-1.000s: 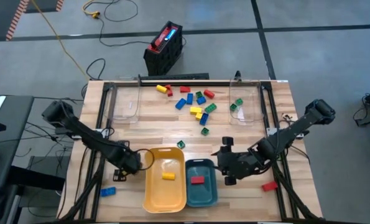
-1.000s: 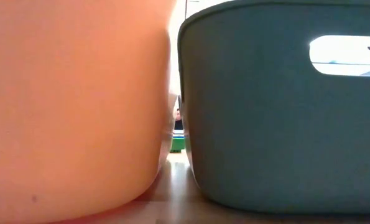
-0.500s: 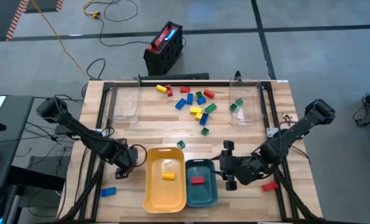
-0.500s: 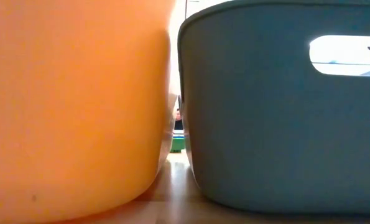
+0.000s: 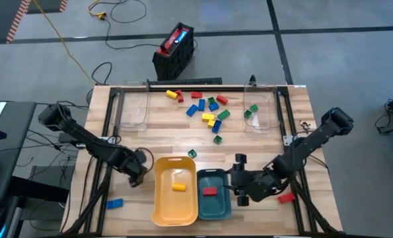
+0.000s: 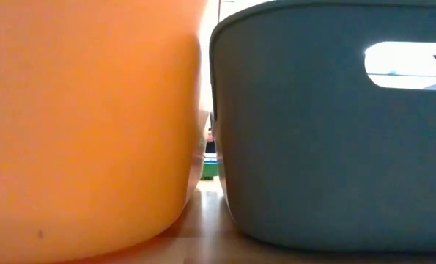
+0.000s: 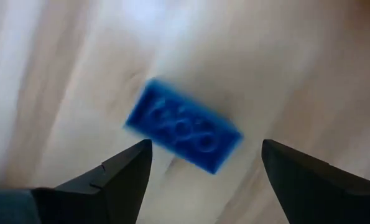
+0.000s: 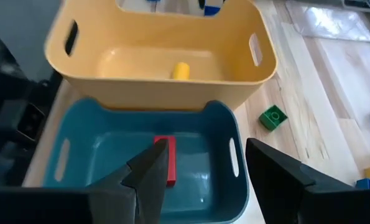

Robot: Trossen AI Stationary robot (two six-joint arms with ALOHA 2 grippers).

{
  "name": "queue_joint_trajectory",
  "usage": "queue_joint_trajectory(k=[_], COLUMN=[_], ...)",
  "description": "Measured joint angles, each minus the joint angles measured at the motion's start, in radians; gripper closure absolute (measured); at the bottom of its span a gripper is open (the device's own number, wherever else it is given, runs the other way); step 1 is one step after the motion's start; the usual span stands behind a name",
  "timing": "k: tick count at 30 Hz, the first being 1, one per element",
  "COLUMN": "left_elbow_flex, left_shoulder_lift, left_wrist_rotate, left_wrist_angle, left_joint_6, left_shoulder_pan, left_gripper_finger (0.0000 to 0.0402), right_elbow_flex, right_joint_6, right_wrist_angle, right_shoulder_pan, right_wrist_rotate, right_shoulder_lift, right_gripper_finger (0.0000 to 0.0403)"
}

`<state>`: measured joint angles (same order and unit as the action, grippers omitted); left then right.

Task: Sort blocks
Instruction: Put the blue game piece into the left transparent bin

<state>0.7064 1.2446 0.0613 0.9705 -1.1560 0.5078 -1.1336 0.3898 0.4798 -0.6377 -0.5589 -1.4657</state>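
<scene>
My left gripper [image 5: 138, 174] points down just left of the yellow tray [image 5: 158, 210], open. In its wrist view a blue block [image 7: 183, 126] lies flat on the table below the open left gripper [image 7: 207, 145], untouched. My right gripper [image 5: 240, 189] hangs open and empty at the right side of the teal tray [image 5: 224, 206]. In its wrist view the right gripper [image 8: 209, 177] looks over the teal tray [image 8: 97, 124]. A red block [image 8: 166, 163] lies in the teal tray, a yellow block [image 8: 181, 70] in the yellow tray [image 8: 259, 43]. Several loose blocks [image 5: 208, 109] lie at the far middle.
A blue block [image 5: 114, 203] lies near the front left, a red block [image 5: 286, 197] near the front right, a green block [image 5: 191, 153] beyond the trays. Two clear containers [image 5: 133, 111] [image 5: 260, 112] stand at the back. The low view shows only the tray walls [image 6: 93, 125] [image 6: 327, 139].
My left gripper has drawn a little away from the yellow tray's left rim and rolled about its own axis while pointing down. My right gripper has drifted toward the table's near edge along the teal tray's right side. No block has moved.
</scene>
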Motion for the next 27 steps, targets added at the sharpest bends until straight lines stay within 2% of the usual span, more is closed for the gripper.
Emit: queue_joint_trajectory(k=[3, 9, 22, 27], left_elbow_flex=[-0.016, -0.023, -0.04, -0.129], left_shoulder_lift=[0.0, 0.0, 0.0, 0.001], left_wrist_rotate=[0.006, 0.02, 0.054, -0.01], left_wrist_angle=[0.029, 0.002, -0.028, -0.109], left_joint_6=[-0.192, -0.326, -0.361, -0.378], left_shoulder_pan=[-0.013, -0.028, -0.062, -0.062], left_gripper_finger=[0.0101, 0.0101, 0.0101, 0.0101], right_elbow_flex=[0.0, 0.0, 0.0, 0.0], right_joint_6=[-0.002, 0.018, 0.021, 0.027], right_wrist_angle=[-0.011, -0.028, -0.05, -0.053], right_shoulder_pan=[0.01, 0.008, -0.025, -0.031], right_wrist_rotate=[0.0, 0.001, 0.001, 0.001], right_shoulder_lift=[-0.033, -0.065, -0.077, -0.077], right_gripper_finger=[0.0175, 0.0175, 0.0175, 0.0175])
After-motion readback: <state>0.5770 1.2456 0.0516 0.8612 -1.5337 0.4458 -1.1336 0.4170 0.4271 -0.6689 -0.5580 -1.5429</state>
